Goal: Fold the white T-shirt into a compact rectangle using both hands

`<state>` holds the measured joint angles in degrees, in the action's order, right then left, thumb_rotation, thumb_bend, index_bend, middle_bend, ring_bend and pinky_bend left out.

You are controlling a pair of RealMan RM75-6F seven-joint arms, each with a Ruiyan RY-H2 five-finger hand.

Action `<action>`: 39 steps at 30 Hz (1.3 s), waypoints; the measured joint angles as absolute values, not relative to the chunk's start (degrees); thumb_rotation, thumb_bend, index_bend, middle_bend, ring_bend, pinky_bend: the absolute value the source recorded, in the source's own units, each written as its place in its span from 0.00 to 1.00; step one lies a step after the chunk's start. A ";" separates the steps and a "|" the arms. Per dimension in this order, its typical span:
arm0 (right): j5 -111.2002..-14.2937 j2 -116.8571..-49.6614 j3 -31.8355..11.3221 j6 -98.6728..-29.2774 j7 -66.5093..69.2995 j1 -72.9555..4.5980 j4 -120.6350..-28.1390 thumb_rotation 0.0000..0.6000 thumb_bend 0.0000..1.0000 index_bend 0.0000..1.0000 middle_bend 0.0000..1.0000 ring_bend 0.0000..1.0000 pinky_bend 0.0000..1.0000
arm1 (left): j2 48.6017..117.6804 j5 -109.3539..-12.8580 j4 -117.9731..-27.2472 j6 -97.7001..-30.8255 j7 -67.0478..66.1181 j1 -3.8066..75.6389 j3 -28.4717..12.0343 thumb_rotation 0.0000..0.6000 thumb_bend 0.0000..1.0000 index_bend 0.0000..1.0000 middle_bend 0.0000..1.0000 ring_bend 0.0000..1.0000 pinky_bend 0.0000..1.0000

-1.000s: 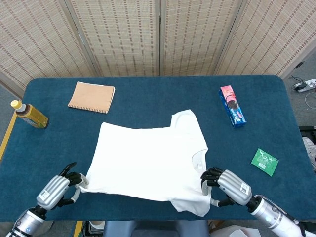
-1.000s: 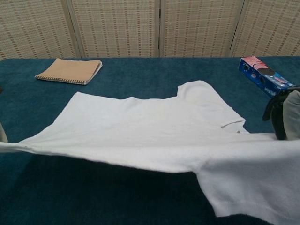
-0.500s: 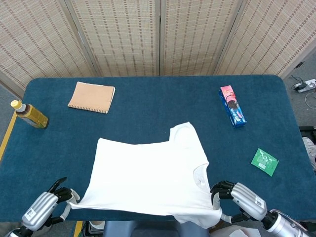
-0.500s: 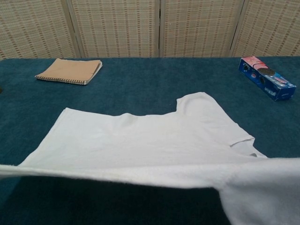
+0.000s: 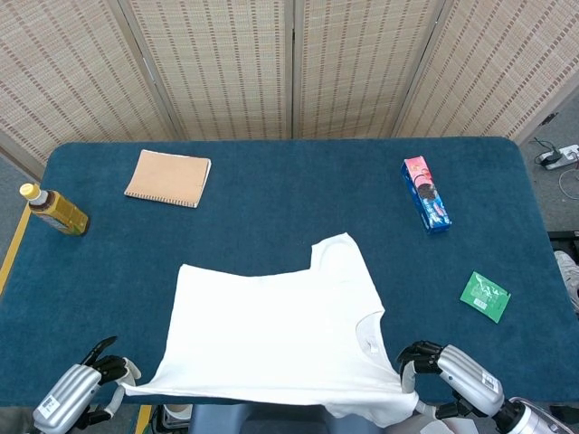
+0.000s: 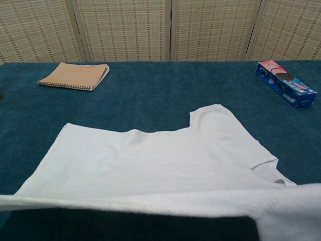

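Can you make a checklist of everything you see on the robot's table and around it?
Surface: dark blue carpeted table, shirt's near edge lifted off it.
Job's things: white T-shirt spread flat, unfolded, near edge stretched between both hands.
Clutter: tan spiral notebook far left; yellow drink bottle at left edge; blue and pink snack box far right; green packet at right.
Hands: left hand grips the shirt's left corner; right hand grips its right corner.
Cables: white power strip with cord on the floor, right.
Surroundings: woven folding screen behind the table.
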<state>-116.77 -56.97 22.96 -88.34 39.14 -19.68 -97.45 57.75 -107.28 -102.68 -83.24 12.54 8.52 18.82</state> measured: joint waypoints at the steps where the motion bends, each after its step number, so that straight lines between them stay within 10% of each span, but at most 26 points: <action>1: -116.61 -57.14 22.79 -88.12 39.06 -19.63 -97.40 1.00 0.52 0.85 0.51 0.29 0.26 | 57.80 -107.01 -102.77 -82.66 12.16 8.66 18.62 1.00 0.61 0.74 0.41 0.34 0.03; 39: -100.38 -71.54 7.50 -76.82 22.66 -19.89 -92.27 1.00 0.52 0.85 0.49 0.29 0.26 | 67.40 -89.90 -97.86 -60.32 -4.72 23.81 2.14 1.00 0.61 0.73 0.35 0.26 0.03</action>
